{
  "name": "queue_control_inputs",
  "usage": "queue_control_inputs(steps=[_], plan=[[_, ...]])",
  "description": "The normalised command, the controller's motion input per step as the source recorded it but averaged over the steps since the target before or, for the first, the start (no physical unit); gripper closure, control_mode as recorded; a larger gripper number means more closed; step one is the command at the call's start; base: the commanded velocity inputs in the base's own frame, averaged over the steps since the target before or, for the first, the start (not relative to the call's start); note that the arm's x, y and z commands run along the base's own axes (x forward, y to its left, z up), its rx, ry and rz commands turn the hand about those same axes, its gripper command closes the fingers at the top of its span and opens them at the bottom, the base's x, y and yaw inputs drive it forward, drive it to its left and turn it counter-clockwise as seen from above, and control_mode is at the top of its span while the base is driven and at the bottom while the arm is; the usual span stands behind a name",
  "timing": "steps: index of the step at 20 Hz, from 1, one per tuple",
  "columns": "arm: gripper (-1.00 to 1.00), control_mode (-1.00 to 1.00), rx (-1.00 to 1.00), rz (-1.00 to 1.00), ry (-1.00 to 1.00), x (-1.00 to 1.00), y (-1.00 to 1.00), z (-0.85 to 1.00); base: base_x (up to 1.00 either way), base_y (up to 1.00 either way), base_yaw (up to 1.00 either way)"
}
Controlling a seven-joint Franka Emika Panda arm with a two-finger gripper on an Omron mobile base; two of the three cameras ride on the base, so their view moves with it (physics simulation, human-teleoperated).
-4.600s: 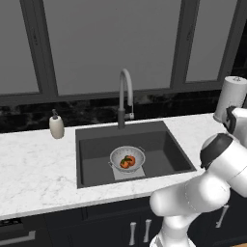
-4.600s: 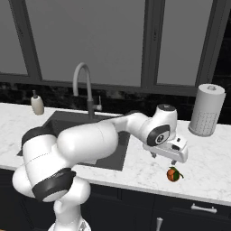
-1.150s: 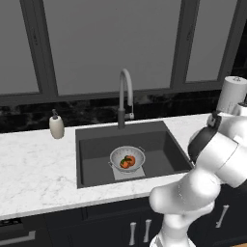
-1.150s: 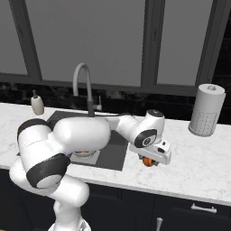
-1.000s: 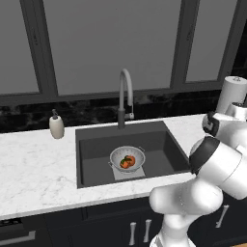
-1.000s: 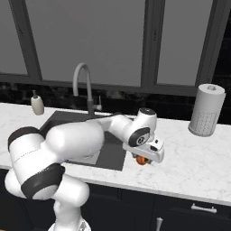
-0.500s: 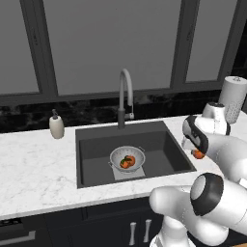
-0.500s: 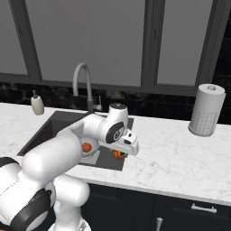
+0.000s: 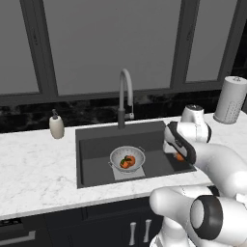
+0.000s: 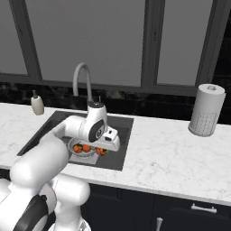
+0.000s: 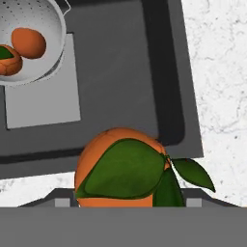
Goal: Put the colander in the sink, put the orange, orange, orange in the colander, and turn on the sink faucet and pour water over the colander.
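Observation:
The silver colander point(image 9: 127, 158) sits in the dark sink point(image 9: 99, 144) on its lighter floor patch point(image 11: 43, 99). Two oranges point(image 11: 29, 42) lie in the colander point(image 11: 26, 29). My gripper point(image 9: 179, 155) is shut on the third orange point(image 9: 180, 157), a leafy fruit point(image 11: 123, 173) that hides the fingertips in the hand view. It hangs over the sink's right part, just right of the colander point(image 10: 83, 153); from the right base the held orange point(image 10: 101, 151) shows under the hand point(image 10: 103, 145). The gooseneck faucet point(image 9: 124, 96) stands behind the basin, with no water running.
A beige soap dispenser point(image 9: 56, 126) stands left of the sink. A paper towel roll point(image 10: 206, 109) stands on the marble counter point(image 10: 171, 158) at the far right. Dark windows back the counter. The sink's right rim point(image 11: 169, 72) lies just beside the held orange.
The arm has swung left from the counter right of the sink to above the basin, carrying the orange toward the colander. The colander and its two oranges stayed put.

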Motion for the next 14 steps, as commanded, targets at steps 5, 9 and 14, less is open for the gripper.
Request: queue_control_inputs(steps=[5,9,14], plan=[[1.00,-1.00,0.00,0.08,0.00,0.43,0.40,0.00,0.00,0.00,0.00],[1.00,-1.00,0.01,0.06,0.00,0.56,0.43,0.00,0.00,0.00,0.00],[1.00,-1.00,0.00,0.03,0.00,0.43,0.58,-0.13,0.00,0.00,0.00]])
